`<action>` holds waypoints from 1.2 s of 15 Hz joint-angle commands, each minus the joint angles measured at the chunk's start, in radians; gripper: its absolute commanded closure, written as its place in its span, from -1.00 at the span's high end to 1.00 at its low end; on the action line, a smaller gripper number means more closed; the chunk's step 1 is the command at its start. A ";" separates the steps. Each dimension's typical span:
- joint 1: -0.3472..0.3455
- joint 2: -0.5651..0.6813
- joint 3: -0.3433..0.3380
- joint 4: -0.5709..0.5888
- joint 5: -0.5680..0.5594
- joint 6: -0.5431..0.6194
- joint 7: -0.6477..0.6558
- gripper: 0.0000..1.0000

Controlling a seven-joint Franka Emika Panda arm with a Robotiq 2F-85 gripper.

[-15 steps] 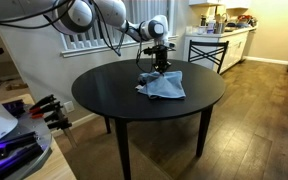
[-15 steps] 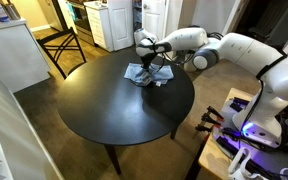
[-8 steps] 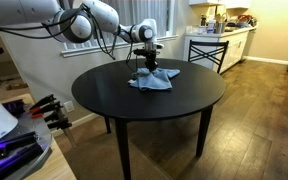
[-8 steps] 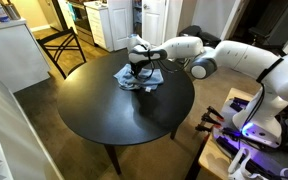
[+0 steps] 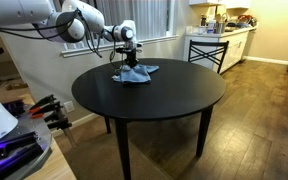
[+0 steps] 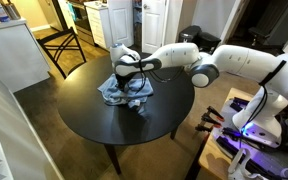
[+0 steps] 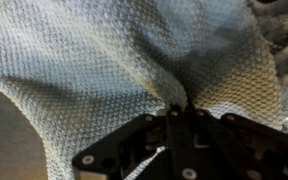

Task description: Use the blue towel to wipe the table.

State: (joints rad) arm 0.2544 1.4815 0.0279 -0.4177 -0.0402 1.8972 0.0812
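**Views**

- Both exterior views show the whole table and the arm reaching over it. The towel lies on the black top, near the middle. The rest of the top shows bare.
- In an exterior view, the gripper points straight down onto the towel. The cloth is rumpled and heaped up around the gripper.
- In an exterior view, the gripper stands on the middle of the towel, which looks rumpled and heaped around it. A chair stands on the floor beyond the table.
- Neither exterior view resolves the fingers; they are too small and partly hidden by cloth.
- The wrist view fills almost entirely with the towel and shows its waffle weave, which neither exterior view gives. The table edge and the room are out of this view. A blurred tan patch at lower left cannot be identified.

**Fingers**

- In the wrist view the gripper enters from the bottom edge.
- The two dark fingers stand close together with almost no gap.
- A ridge of cloth is pinched between the tips. Creases radiate upward and outward from that point.
- The fingers touch only the towel.
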 commanded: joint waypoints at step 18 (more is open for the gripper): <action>-0.421 0.000 0.001 0.024 0.100 -0.042 -0.114 -0.94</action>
State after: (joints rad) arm -0.1183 1.4817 0.0575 -0.3742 0.0544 1.7832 -0.1094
